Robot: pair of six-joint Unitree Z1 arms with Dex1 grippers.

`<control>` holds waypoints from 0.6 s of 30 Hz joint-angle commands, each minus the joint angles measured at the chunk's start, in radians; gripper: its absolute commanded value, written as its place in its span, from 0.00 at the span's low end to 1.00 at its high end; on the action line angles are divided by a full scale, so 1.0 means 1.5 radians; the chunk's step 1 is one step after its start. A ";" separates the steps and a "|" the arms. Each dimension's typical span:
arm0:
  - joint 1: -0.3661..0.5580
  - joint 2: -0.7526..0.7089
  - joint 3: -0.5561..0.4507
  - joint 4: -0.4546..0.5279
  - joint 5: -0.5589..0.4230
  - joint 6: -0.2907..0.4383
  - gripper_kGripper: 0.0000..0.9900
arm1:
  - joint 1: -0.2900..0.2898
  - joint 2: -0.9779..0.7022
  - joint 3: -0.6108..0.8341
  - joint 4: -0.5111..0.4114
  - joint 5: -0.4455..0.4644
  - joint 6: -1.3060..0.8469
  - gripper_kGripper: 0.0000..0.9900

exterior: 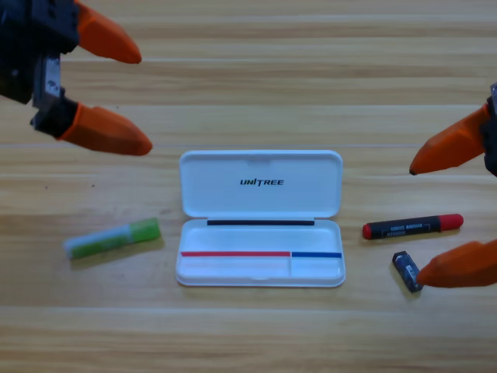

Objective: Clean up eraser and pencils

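- Wooden bench [256, 93], seen from above.
- White case [260, 217] sits at bench centre, lid open and laid back toward 12 o'clock, "UNITREE" print on the inside of the lid. Both tray compartments hold nothing.
- Green-and-white pencil [113, 238]: at 9 o'clock from the case, near it but not touching, lying roughly level with the green end toward the case and slightly raised.
- Black pencil [412, 226] with red ends: at 3 o'clock from the case, just beside its right edge, lying near horizontal.
- Eraser [407, 270]: at 6 o'clock from the black pencil, close to it but apart, tilted diagonally.
- Left end effector [123, 98]: upper-left corner, at 10 o'clock from the case, released, jaws spread wide, nothing between them. Well apart from the green-and-white pencil.
- Right end effector [419, 221]: at the right edge, 3 o'clock from the case, released, jaws wide apart. Upper jaw tip sits above the black pencil; lower jaw tip is just beside the eraser, contact unclear. Black pencil lies between the two jaw tips.
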 commanded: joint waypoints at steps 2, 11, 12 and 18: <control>-0.014 0.013 -0.008 0.023 0.004 -0.003 0.98 | 0.021 0.023 0.006 -0.009 0.023 0.012 1.00; -0.014 0.030 -0.039 0.065 0.038 0.000 0.99 | 0.018 0.018 0.018 -0.008 0.010 0.056 1.00; -0.014 0.036 -0.049 0.076 0.052 0.001 0.99 | 0.014 0.019 0.021 -0.008 -0.002 0.065 1.00; -0.013 0.087 -0.127 0.150 0.165 0.018 0.99 | -0.071 0.071 0.022 0.012 -0.036 0.148 1.00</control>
